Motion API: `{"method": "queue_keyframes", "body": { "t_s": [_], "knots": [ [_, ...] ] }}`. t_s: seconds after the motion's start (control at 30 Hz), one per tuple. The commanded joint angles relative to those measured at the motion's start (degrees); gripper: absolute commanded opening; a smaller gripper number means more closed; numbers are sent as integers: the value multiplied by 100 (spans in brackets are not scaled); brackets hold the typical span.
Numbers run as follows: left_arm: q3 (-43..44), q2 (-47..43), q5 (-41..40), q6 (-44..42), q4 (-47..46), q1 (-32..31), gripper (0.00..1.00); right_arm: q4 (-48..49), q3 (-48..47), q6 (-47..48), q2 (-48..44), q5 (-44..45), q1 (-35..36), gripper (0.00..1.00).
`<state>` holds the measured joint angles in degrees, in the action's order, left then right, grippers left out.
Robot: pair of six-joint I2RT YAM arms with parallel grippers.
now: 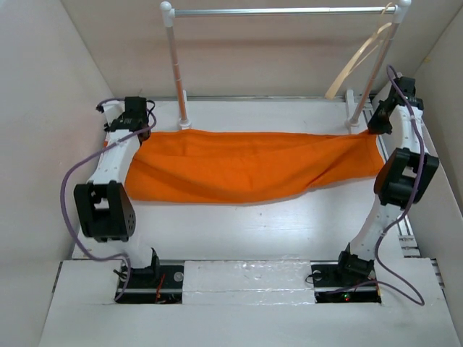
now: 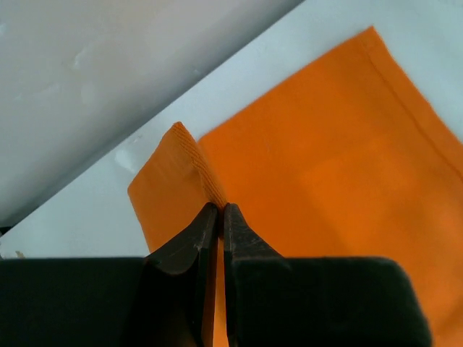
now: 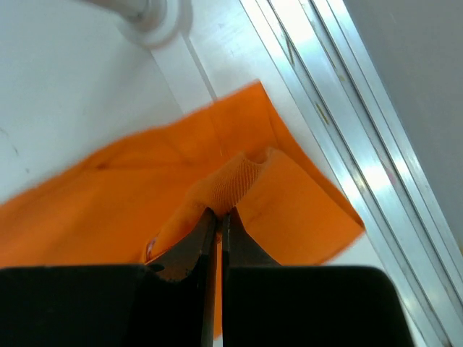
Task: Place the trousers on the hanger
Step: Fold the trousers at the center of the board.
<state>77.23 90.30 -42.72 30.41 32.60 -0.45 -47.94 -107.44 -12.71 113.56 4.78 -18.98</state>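
left claw (image 2: 221, 210): clamped shut on a pinched-up fold of orange cloth; the ribbed hem stands just past its fingertips.
right claw (image 3: 218, 213): also closed, gripping a bunched corner at the opposite end; more cloth spreads on both sides of it.
trousers (image 1: 253, 165): stretched as one long band from claw to claw. The middle seems to lie on the tabletop (image 1: 289, 224); how far the ends are raised I cannot tell.
why held so: with one end in each claw the cloth stays spread and fairly smooth rather than heaped, which I judge suits draping it over a thin bar.
hanger (image 1: 347, 69): hangs by its hook from the rack (image 1: 278, 11), above and beyond the right claw and well apart from the left claw. It is not touching the cloth.
step in hand: by my judgement both grasps are made, and the lift toward the hanger is not yet done.
next move calls for: both claws laying the band flat on the table and opening to let it go.
risk: the pinches are small, so the cloth could slip, and the hanger may swing when touched.
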Motion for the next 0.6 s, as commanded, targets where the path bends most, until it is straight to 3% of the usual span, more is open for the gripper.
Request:
{"method": "queue_keyframes", "body": {
  "t_s": [0.0, 0.1, 0.17, 0.33, 0.37, 0.4, 0.5, 0.53, 0.57],
  "knots": [
    [1089, 679, -447, -167, -132, 62, 0, 409, -1169, -100, 744, -222, 35, 0],
    [2373, 1813, -658, -316, 229, 62, 0, 128, -2311, -100, 1632, -249, 35, 0],
    [3057, 2525, -694, -526, -6, 1, 0, 31, -2737, -126, 2106, -398, 35, 0],
    [4334, 3931, -352, -589, 273, 62, 0, 329, -2784, -170, 2381, -609, -27, 0],
    [4483, 4029, -151, -659, 134, 62, 0, 451, -2722, -170, 2399, -731, -79, 5],
    [4581, 4152, -79, -720, 141, 62, 4, 496, -2669, -162, 2425, -846, -79, 23],
    [4872, 4312, -96, -607, 362, 62, 39, 680, -2388, 13, 2329, -1241, -132, 54],
    [4741, 4068, -27, -685, 257, 62, 64, 733, -2300, 66, 2172, -1338, -132, 57],
    [4487, 3935, -17, -712, 221, 62, 69, 690, -2230, 189, 2084, -1382, -132, 61]
  ]
}}
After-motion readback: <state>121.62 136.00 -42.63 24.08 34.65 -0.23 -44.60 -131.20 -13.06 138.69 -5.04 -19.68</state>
